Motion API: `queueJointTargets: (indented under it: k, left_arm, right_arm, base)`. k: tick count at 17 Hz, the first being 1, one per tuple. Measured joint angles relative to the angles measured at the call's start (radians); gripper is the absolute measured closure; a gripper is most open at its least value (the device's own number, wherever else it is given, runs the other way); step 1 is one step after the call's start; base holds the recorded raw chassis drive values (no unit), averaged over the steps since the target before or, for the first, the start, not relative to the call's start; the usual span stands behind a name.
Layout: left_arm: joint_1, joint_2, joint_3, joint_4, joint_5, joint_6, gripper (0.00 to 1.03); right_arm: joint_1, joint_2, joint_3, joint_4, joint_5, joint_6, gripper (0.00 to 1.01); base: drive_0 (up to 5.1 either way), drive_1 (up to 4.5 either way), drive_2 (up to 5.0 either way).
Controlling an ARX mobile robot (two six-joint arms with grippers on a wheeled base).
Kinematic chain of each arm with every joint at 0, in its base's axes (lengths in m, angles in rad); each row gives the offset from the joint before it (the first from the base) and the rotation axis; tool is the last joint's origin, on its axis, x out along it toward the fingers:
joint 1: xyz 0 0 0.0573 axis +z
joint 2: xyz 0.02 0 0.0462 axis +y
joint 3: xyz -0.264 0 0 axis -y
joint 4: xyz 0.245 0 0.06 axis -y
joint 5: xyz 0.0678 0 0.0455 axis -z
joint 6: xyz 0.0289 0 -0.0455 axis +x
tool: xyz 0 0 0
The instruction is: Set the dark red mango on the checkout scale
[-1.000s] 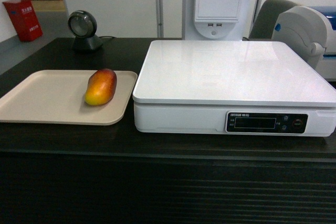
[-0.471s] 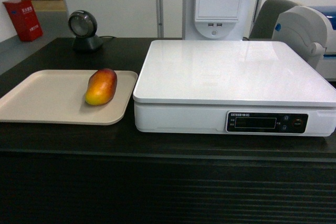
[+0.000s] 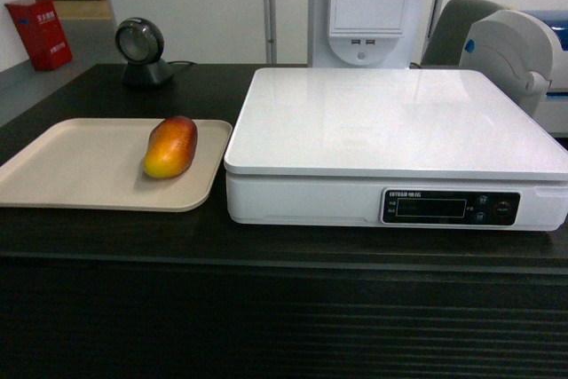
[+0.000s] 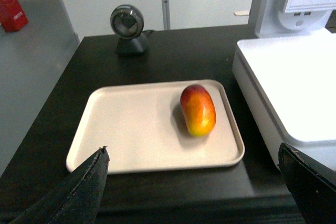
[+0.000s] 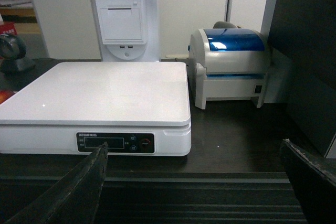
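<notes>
Only wrist views show open grippers, dark red mango on tray, scale bare

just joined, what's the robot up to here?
Nothing is held yet. The mango lies on the beige tray, left of the scale on the checkout; the scale's platter is bare. Both grippers are open: the left gripper faces the tray, the right gripper faces the scale.
</notes>
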Motion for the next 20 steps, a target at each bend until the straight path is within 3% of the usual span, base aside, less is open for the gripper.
queueJointTargets:
  k: [4, 11, 15, 19, 20]
  left_arm:
    - [-0.027, 0.490, 0.354, -0.045, 0.021, 0.037, 0.05]
    - [-0.040, 0.974, 0.865, -0.282, 0.045, 0.032, 0.05]
    - [-0.038, 1.094, 1.021, -0.362, 0.049, 0.012, 0.05]
    - [-0.010, 1.220, 1.204, -0.497, 0.056, -0.046, 0.05]
    - [0.003, 1.244, 1.239, -0.531, 0.081, -0.070, 0.05]
  right_arm:
    - [0.000, 0.000, 0.000, 0.000, 0.000, 0.000, 0.03]
    - [0.000, 0.000, 0.000, 0.000, 0.000, 0.000, 0.03]
    - [0.000, 0.000, 0.000, 0.000, 0.000, 0.000, 0.03]
    - [0.000, 0.000, 0.000, 0.000, 0.000, 0.000, 0.03]
    - [0.000, 0.000, 0.000, 0.000, 0.000, 0.000, 0.03]
  base:
    - [0.0, 0.00, 0.0]
    - [0.0, 0.00, 0.0]
    - [0.0, 0.00, 0.0]
    - [0.0, 0.00, 0.0]
    - [0.0, 0.00, 0.0]
